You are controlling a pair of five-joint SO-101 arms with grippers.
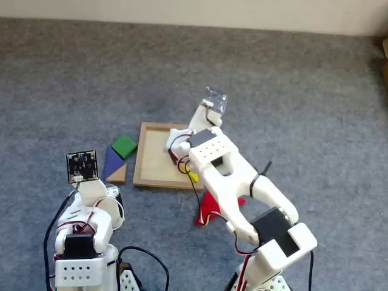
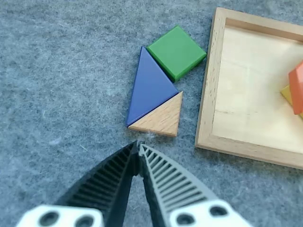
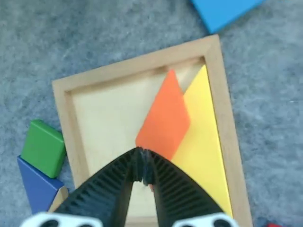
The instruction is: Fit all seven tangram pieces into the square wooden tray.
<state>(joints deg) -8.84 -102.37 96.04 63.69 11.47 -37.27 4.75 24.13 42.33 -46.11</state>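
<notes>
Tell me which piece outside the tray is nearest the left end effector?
The plain wooden triangle, right in front of the left end effector. The blue triangle and green square lie beyond it.

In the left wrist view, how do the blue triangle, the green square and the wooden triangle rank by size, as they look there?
1. blue triangle
2. green square, only a little smaller than the blue triangle, so the order of these two is unsure
3. wooden triangle, clearly the smallest
</notes>
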